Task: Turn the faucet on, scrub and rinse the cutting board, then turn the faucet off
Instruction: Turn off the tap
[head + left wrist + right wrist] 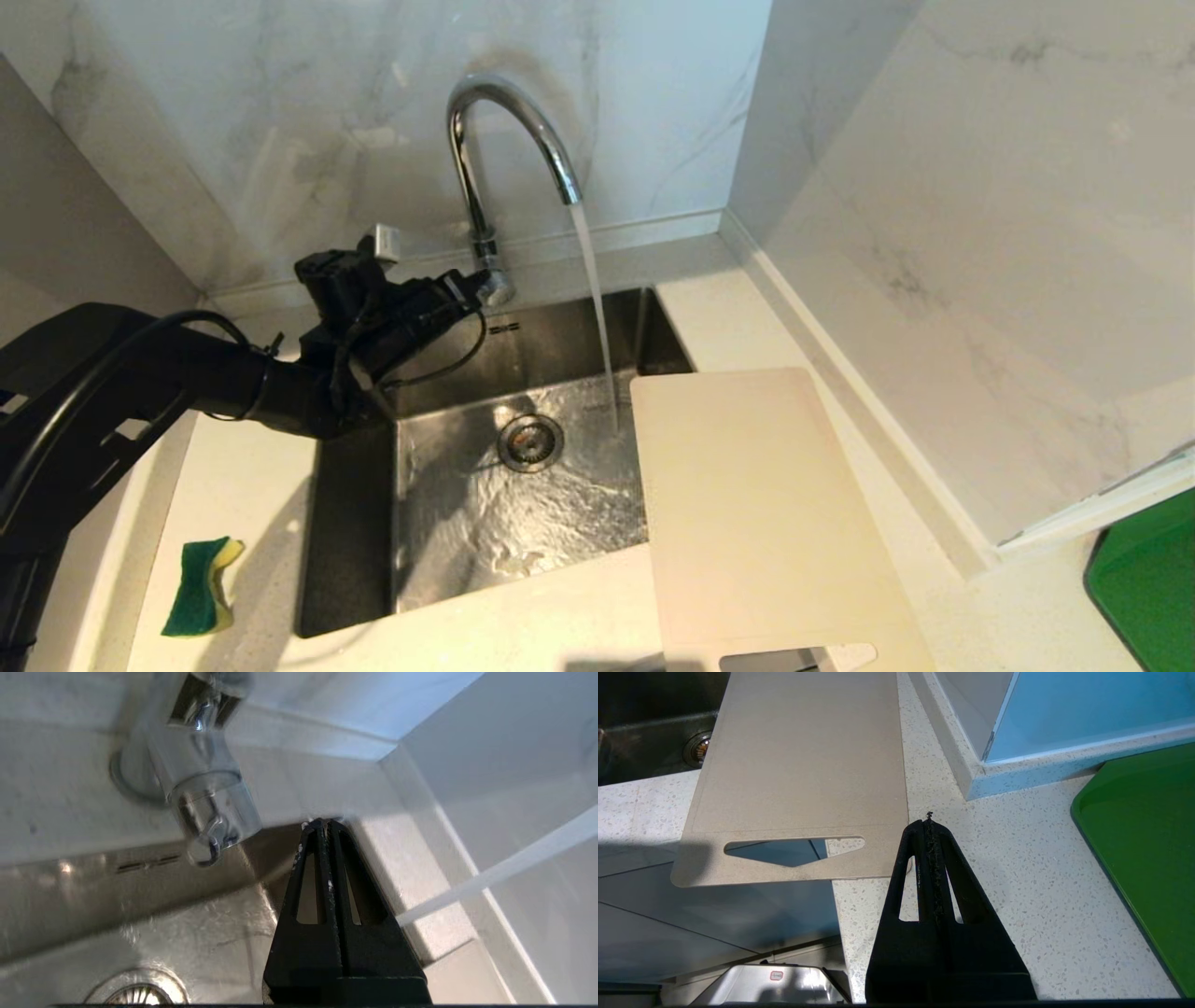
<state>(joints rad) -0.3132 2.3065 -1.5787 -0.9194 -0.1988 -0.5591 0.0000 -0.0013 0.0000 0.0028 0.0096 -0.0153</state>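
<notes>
- Cutting board [761,513] lies flat on the counter [579,635] right of the sink [355,523], its far left corner over the basin, long axis running away from the robot, handle cutout nearest and overhanging the counter edge.
- Right gripper [928,817], fingers pressed together and empty, hangs just beside the cutout end, so it is the nearer arm for the board.
- Left gripper [320,823], also closed and empty, sits by the faucet [499,149] base; water is running.
- Sponge [201,586] lies left of the sink, on the left arm's side.
- Walls close in behind and right; a green tray [1148,579] sits far right.
</notes>
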